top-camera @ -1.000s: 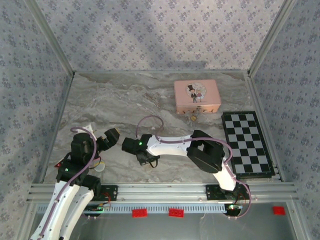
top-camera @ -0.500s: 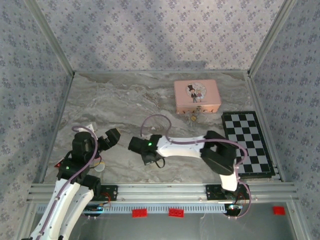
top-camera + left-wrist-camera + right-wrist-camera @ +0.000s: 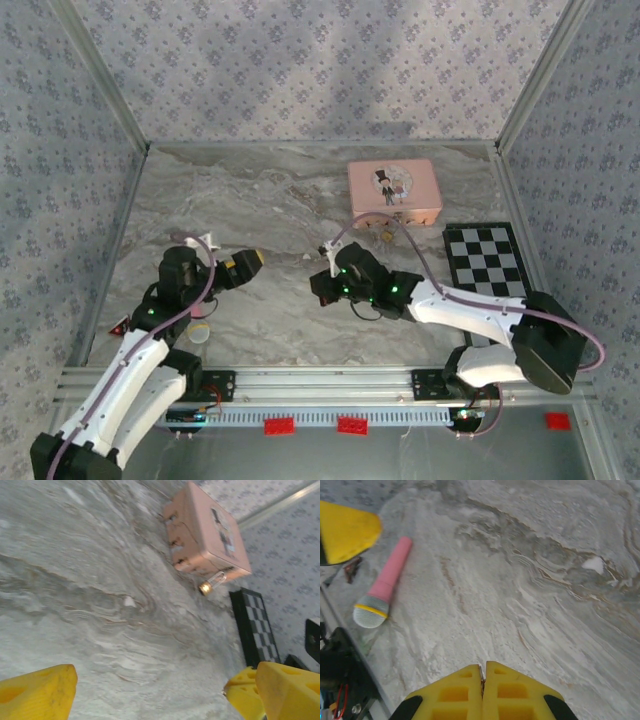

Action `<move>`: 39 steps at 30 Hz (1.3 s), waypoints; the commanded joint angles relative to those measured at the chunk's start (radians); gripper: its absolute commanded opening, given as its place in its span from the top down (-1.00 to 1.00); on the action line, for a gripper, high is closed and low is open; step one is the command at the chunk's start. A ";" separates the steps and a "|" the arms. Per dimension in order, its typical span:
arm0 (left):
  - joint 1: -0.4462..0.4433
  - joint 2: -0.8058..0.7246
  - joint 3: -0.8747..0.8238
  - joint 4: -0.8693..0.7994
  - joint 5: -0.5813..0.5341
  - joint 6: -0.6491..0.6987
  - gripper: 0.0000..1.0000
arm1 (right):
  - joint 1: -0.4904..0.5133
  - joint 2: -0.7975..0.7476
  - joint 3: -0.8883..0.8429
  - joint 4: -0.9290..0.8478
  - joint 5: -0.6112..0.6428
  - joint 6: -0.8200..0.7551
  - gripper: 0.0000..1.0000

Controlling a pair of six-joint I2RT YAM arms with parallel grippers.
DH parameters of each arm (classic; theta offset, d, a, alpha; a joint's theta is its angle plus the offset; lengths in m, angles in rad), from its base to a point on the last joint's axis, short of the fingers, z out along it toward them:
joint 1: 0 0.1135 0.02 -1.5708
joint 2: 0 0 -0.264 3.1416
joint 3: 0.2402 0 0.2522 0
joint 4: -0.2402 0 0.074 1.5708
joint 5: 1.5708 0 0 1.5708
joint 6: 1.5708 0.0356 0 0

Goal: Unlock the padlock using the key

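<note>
Top view: a tiny brass-gold padlock with a thin silver shackle (image 3: 386, 234) lies on the grey marble table (image 3: 270, 200), just beside the pink picture tin (image 3: 395, 192) near the far right corner.

Left wrist view: the left gripper (image 3: 155, 695) gapes wide, holding nothing.

Right wrist view: the right gripper (image 3: 482, 692) has its yellow fingers pressed together. A pink toy microphone with a silver head (image 3: 382, 587) lies by the table's near edge.

Robot test cell, lab setting. Marble-print worktop (image 3: 250, 200) is boxed in by patterned walls (image 3: 320, 70) on aluminium posts (image 3: 103, 75). A slotted aluminium rail (image 3: 330, 383) at the near edge carries the left arm (image 3: 125, 375) and right arm (image 3: 470, 312), both cabled. Props are laid out: tin (image 3: 394, 192), chessboard (image 3: 495, 285), toy microphone (image 3: 385, 587).
</note>
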 commanded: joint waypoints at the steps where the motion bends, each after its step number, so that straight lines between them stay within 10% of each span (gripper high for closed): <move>1: -0.049 0.037 0.039 0.122 0.083 0.021 -0.78 | -0.040 -0.052 -0.072 0.248 -0.134 -0.056 1.00; 20: -0.285 0.201 0.146 0.191 0.141 0.165 -0.36 | -0.137 -0.072 -0.159 0.429 -0.512 -0.322 1.00; 39: -0.313 0.200 0.164 0.133 0.105 0.238 -0.25 | -0.144 -0.066 -0.168 0.379 -0.478 -0.503 1.00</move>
